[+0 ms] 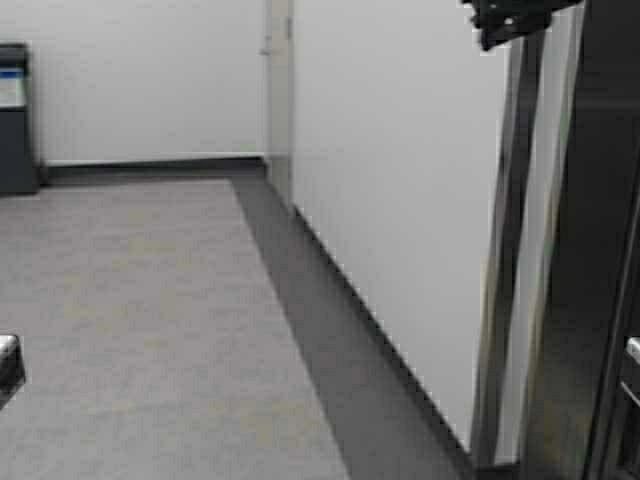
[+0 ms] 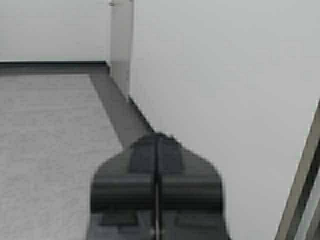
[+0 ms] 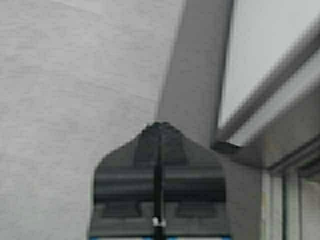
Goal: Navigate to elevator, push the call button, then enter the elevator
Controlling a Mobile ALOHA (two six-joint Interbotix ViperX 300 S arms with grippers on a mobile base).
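Carpet (image 1: 130, 330) fills most of my high view, grey, with a darker strip (image 1: 330, 360) running along the foot of a white wall (image 1: 400, 200) that takes up the middle. At the far left stands a dark bin (image 1: 15, 120) against the back wall. On the right, past the end of the white wall, I see the steel frame of the elevator (image 1: 510, 280), its tall bright edges upright, with a dark opening beyond it. I cannot find the call button anywhere in my views.

My left gripper (image 2: 157, 145) points along the white wall, out over the carpet and the dark strip; its two fingers (image 2: 142, 157) lie pressed together, closed on nothing, with only a thin seam between them. In the high view only a small part of that arm (image 1: 8, 362) peeps in at the left edge.

My right gripper (image 3: 159, 132) is likewise closed and empty, fingers (image 3: 175, 150) meeting on the centre line. It hangs high up near the steel frame, with the frame's foot well below it. A dark piece of my rig (image 1: 510, 20) shows at the top of the high view, near the frame
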